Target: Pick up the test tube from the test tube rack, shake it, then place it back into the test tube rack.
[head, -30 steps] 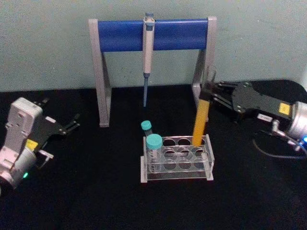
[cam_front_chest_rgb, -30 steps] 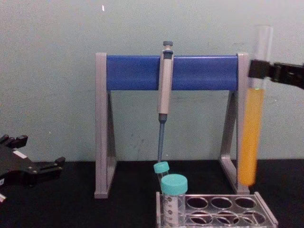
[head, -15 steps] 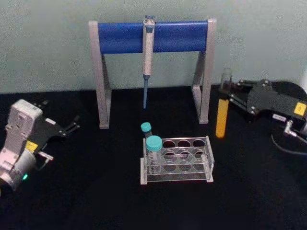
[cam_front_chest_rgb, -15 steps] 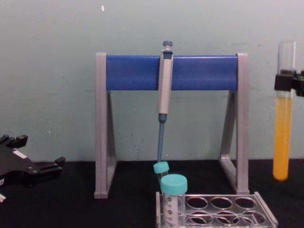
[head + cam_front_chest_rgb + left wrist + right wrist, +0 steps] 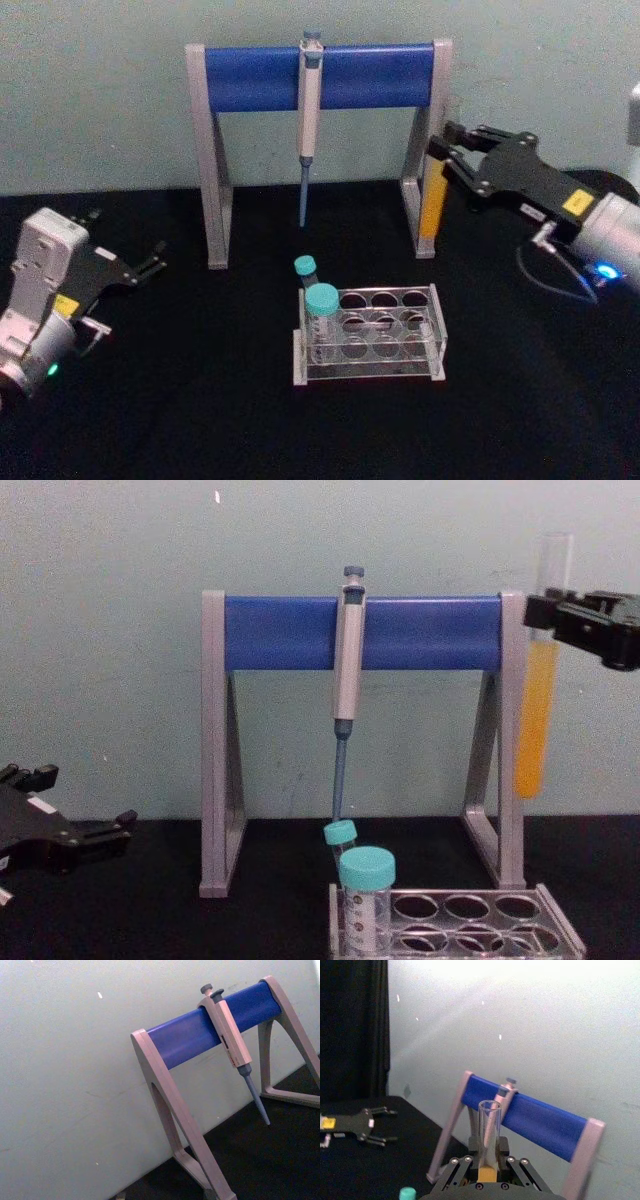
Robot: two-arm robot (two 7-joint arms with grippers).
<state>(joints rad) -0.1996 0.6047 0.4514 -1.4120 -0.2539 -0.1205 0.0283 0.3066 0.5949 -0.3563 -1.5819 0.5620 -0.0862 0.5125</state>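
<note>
Rack point(image 5: 436, 302) holds two teal-capped tubes point(image 5: 321, 300) at its left end. Test tube point(image 5: 536, 720), orange liquid inside, hangs upright off the table, right claw point(image 5: 439, 160) clamped near its top. Left claw point(image 5: 152, 260) parked, fingers apart.

**Pipette at rest on its stand**

A pale pipette point(image 5: 231, 1042) with a dark plunger knob hangs from the blue crossbar of a pipette stand point(image 5: 186, 1040), between the stand's 2 grey A-shaped end frames. Its slim blue-grey tip points downward and stops short of the black counter point(image 5: 260, 1162) on which the stand's feet rest. A pale, lightly marked wall point(image 5: 75, 1070) rises close behind.
</note>
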